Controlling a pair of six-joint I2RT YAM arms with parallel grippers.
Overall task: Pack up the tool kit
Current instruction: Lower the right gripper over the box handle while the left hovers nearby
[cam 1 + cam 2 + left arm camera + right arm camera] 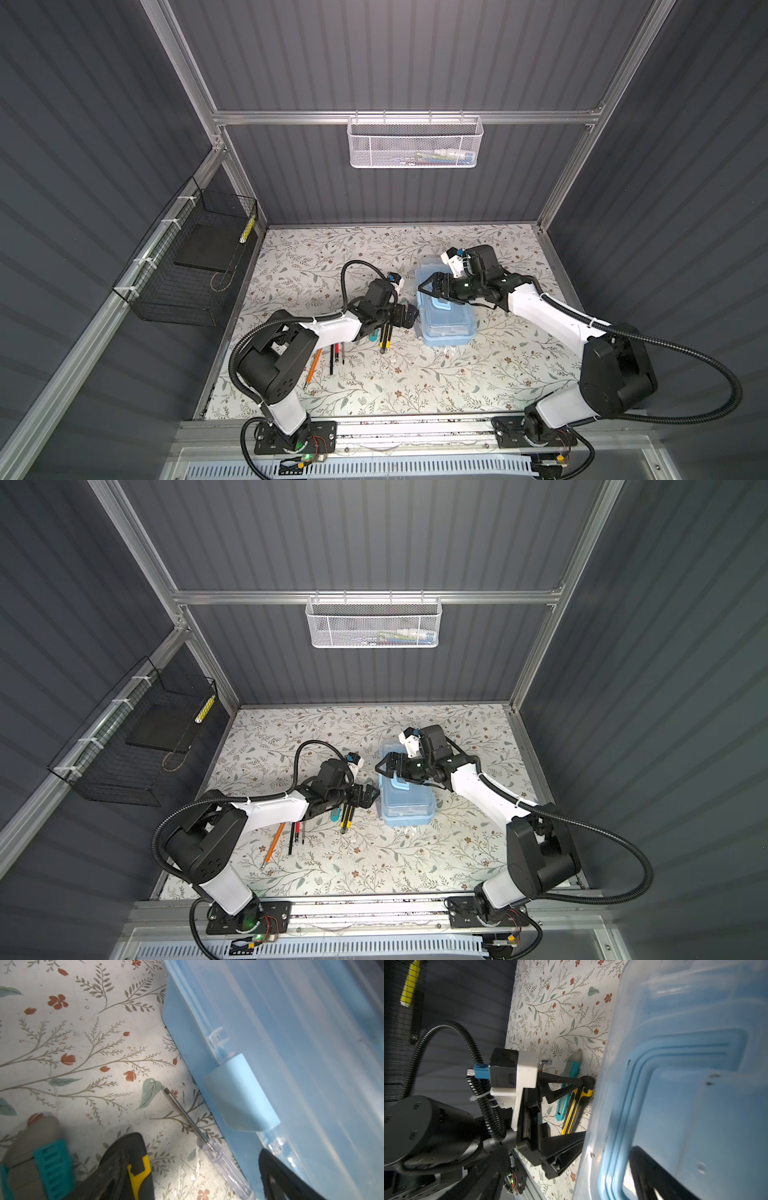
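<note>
Both gape empty: left tool (pixel 409 318) beside the box (pixel 446 337) latch (pixel 239 1095), right tool (pixel 428 286) over its lid (pixel 454 321). Opening seems the step in hand. Next, free that latch.

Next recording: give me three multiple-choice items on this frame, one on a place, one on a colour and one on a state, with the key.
1. Where is the yellow knife?
A. on the table beside the box
B. on top of the box
C. inside the box

2. What colour is the box's handle?
A. red
B. blue
C. black

3. How is the left gripper?
A. shut on the knife
B. shut on the handle
C. open

Key:
1 A: in both top views the knife lies on the floral table, left of the box.
2 B: the handle on top of the box is blue.
3 C: its jaws stand apart beside the box and hold nothing.
</note>
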